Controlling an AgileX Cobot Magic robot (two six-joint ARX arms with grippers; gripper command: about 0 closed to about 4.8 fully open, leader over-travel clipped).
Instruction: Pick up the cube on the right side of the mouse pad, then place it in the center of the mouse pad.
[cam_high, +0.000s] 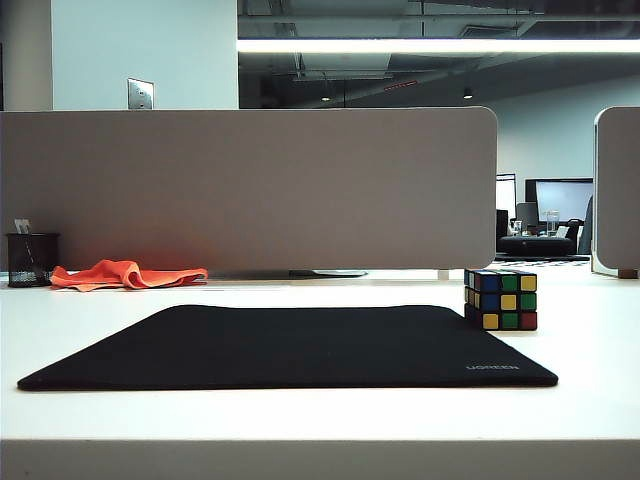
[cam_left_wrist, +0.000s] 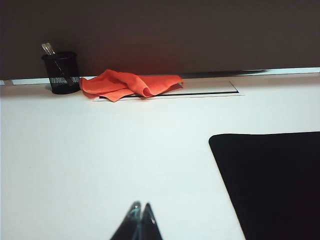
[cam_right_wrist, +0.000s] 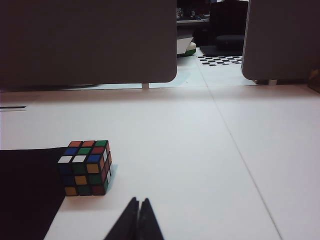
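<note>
Closest to the exterior camera lies the mouse pad, a flat black mat on the white tabletop, with grey "UGREEN" lettering at its near right corner. Just off the mouse pad's far right corner stands the cube, touching or almost touching the pad's edge and resting on the bare tabletop; its facing side shows blue, green, yellow and red stickers, and the right wrist view shows white, red and green on top. Neither arm appears in the exterior view. In the left wrist view the left claw is closed, its 2 tips pressed together and holding nothing, over bare tabletop beside the mouse pad's left edge. In the right wrist view the right claw is likewise closed and empty, near the cube but apart from it. Well behind the mouse pad, an orange cloth lies crumpled beside a black mesh pen cup, below a grey divider panel.
</note>
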